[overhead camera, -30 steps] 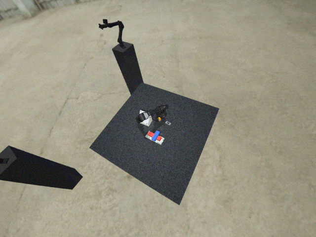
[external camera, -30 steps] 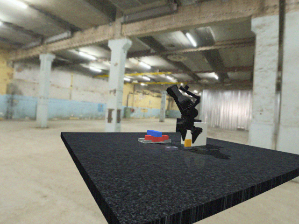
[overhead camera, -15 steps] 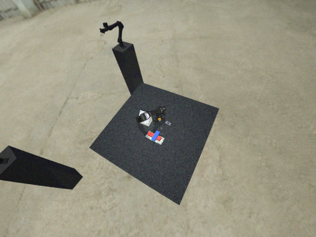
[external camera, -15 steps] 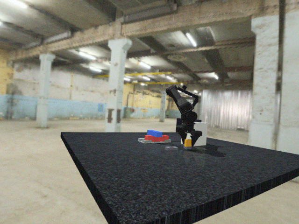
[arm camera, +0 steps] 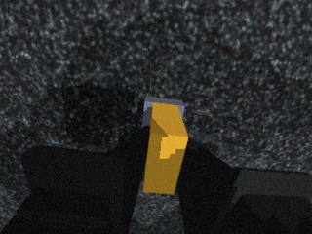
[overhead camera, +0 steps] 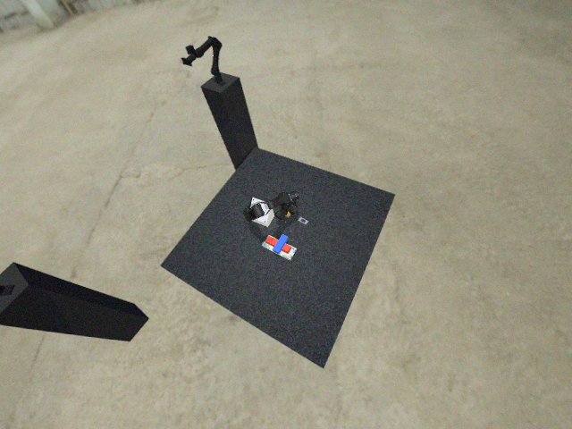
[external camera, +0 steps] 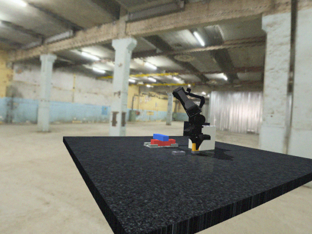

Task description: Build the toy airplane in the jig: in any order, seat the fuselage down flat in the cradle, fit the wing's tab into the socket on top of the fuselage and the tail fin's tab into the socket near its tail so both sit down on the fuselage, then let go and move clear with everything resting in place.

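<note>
The red fuselage (overhead camera: 288, 248) (external camera: 164, 142) lies in the light grey cradle (overhead camera: 291, 255) (external camera: 148, 145) on the dark mat. The blue wing (overhead camera: 280, 243) (external camera: 160, 137) sits across its top. The orange tail fin (overhead camera: 288, 214) (external camera: 194, 147) (arm camera: 166, 127) stands on the mat beside the arm's white base block (overhead camera: 262, 214) (external camera: 208, 141), apart from the cradle. My gripper (overhead camera: 289, 213) (external camera: 194, 145) (arm camera: 161, 133) reaches down over the fin. In the wrist view its dark fingers press on both sides of the fin, and a grey end shows at the fin's far tip.
A small grey square plate (overhead camera: 303, 220) (external camera: 178, 152) lies on the mat between the fin and the cradle. Two tall black pillars (overhead camera: 229, 117) (overhead camera: 64, 307) stand off the mat; one bears a second black arm (overhead camera: 206, 50).
</note>
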`<state>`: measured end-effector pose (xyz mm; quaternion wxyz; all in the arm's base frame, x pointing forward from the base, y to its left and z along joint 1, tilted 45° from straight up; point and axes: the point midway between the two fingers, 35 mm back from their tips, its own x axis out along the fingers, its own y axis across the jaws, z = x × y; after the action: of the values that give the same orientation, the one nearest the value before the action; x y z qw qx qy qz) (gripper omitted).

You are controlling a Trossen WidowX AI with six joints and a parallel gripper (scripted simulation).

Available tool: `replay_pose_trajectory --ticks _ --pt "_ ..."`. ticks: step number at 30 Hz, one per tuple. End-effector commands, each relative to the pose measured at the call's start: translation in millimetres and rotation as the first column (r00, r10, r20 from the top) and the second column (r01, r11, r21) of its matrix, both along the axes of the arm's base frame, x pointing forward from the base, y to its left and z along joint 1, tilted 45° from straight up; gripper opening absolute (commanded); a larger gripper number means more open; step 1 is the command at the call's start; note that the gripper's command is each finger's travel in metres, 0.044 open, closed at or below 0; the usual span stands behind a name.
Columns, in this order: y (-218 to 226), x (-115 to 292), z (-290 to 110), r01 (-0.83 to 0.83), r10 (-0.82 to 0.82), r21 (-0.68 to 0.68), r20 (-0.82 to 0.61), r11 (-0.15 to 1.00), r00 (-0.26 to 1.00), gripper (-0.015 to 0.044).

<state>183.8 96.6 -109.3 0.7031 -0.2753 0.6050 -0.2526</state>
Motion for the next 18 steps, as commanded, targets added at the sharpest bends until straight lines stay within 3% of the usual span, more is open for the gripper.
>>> replay_pose_trajectory --ticks 1,4,18 --pt "0 1 0 -0.005 0.005 -0.002 0.001 1.0 1.0 0.0039" --pt "0 1 0 -0.005 0.005 -0.002 0.001 1.0 1.0 0.0" --pt "21 0 17 0.004 -0.004 0.0 -0.008 1.0 1.0 0.0"
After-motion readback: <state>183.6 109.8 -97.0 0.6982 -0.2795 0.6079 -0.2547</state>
